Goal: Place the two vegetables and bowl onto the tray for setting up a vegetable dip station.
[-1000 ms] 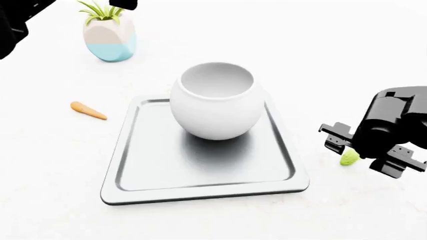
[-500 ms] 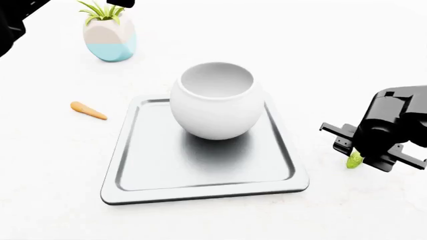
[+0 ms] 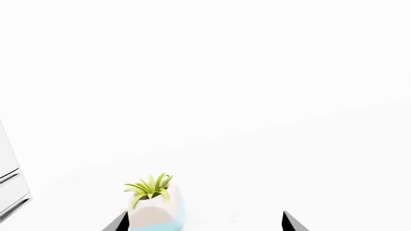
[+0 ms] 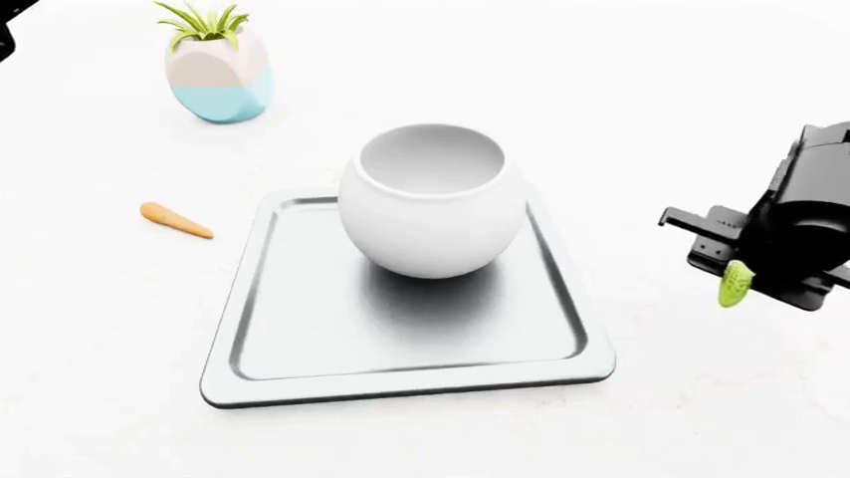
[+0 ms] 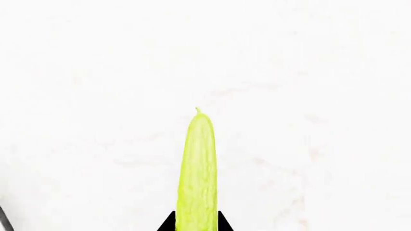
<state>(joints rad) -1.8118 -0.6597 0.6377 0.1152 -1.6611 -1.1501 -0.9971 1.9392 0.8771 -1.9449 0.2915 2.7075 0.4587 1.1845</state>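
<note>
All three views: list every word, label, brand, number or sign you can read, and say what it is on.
None: no readable text in any view.
The bowl, tray, pot, carrot and cucumber are all unmarked.
The right gripper shows no lettering.

Bright, even, shadowless white light washes out the table (image 4: 106,329) (its surface nearly blends into the background). Only a soft dark shadow pools under the bowl (image 4: 428,199) on the tray (image 4: 266,339). Everything renders sharp, without blur.
</note>
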